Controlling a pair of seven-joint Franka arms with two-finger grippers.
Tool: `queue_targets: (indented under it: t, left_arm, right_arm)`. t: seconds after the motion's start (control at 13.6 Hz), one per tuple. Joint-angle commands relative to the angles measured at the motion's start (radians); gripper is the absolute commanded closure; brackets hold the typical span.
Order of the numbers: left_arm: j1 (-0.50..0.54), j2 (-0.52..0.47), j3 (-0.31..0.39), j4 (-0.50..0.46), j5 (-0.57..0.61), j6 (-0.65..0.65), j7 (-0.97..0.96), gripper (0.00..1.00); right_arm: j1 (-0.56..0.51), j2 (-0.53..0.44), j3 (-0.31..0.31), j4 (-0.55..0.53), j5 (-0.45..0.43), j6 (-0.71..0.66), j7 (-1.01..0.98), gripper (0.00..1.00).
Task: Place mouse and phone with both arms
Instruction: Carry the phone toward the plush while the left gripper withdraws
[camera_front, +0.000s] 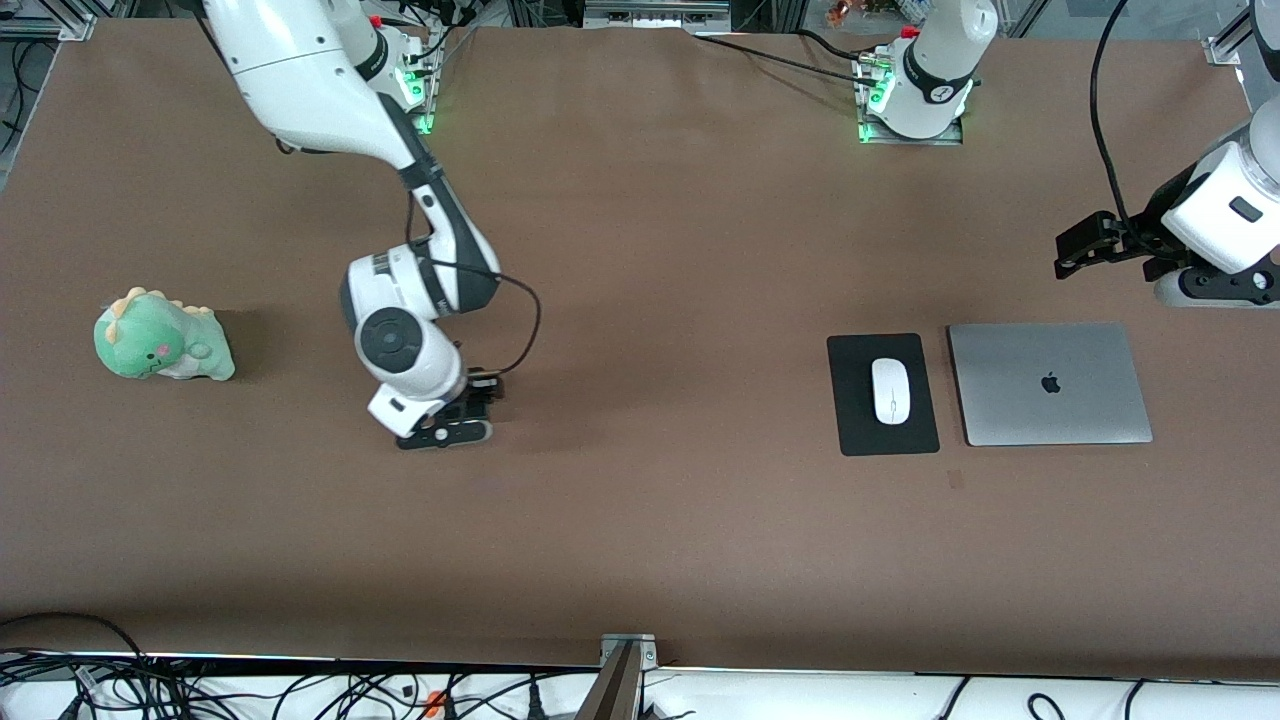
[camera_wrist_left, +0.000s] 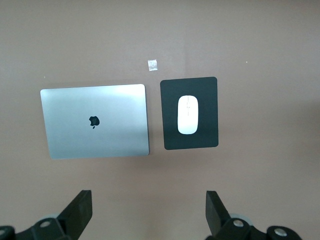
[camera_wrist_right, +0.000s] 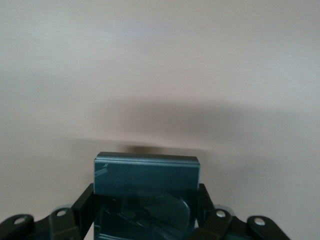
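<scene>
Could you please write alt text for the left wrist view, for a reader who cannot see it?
A white mouse lies on a black mouse pad beside a closed silver laptop on the brown table. The open left claw hangs above.

I see the mouse (camera_wrist_left: 188, 115) on its pad (camera_wrist_left: 170, 114) beside the laptop (camera_wrist_left: 95, 121), left gripper (camera_wrist_left: 148, 212) spread wide above.

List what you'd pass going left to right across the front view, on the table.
Green dinosaur plush → right pincer shut on the phone → mouse pad with the mouse on it → closed laptop → left pincer, open.
</scene>
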Motion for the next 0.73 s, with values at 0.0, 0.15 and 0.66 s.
queue_targets:
  t: [0.0, 0.15, 0.66]
  left_arm:
    - [-0.011, -0.009, 0.013, 0.011, -0.008, -0.02, 0.011, 0.0]
    - [-0.005, -0.01, 0.018, 0.011, -0.008, -0.02, 0.016, 0.0]
    - [-0.005, 0.004, 0.016, 0.063, 0.04, -0.014, 0.004, 0.0]
  right_arm:
    - [-0.084, -0.114, 0.016, -0.158, 0.005, 0.066, -0.067, 0.66]
    - [-0.146, -0.175, 0.013, -0.235, 0.005, 0.081, -0.113, 0.66]
    - [-0.345, -0.266, 0.01, -0.517, 0.005, 0.415, -0.193, 0.65]
